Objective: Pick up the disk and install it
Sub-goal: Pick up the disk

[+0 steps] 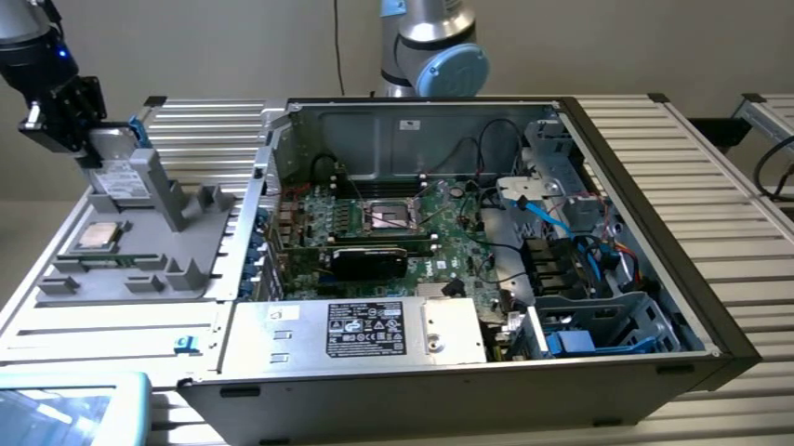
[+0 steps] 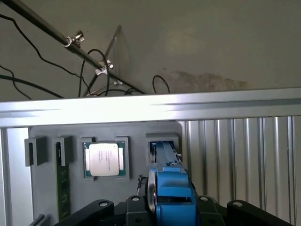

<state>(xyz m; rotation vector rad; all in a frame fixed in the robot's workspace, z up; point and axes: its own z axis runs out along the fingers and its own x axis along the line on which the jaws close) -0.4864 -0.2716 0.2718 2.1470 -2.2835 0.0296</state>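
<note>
— State of the black hand (image 1: 87,139)?

— Clamped on the upper end of the flat silver-grey disk (image 1: 114,169) with the white printed label and the bright blue plastic frame. In the wrist view, black fingers (image 2: 136,212) pressed against both sides of that blue frame.

— Place of the disk?

— Directly below the hand, standing on edge in an upright slot of the grey plastic holder tray (image 1: 149,269). Lower end down in the slot, not lifted clear.

— Anything else close to the hand?

— Just beside the disk's slot, on the same tray: a small square silver CPU chip (image 1: 97,237), lying flat in a green-edged seat. One place further from the hand: a narrow green memory stick (image 2: 62,183), set on edge.

— And under the tray?

— A ribbed aluminium table (image 1: 694,139).

— Further off?

— Well apart from the hand, toward the exterior view's right: an open black-and-silver computer case (image 1: 372,139), lying on its side. Inside it a green motherboard (image 1: 410,232) and a large silver box with a black label (image 1: 372,330). Behind the case, a grey arm joint with a blue cap (image 1: 434,56).
</note>
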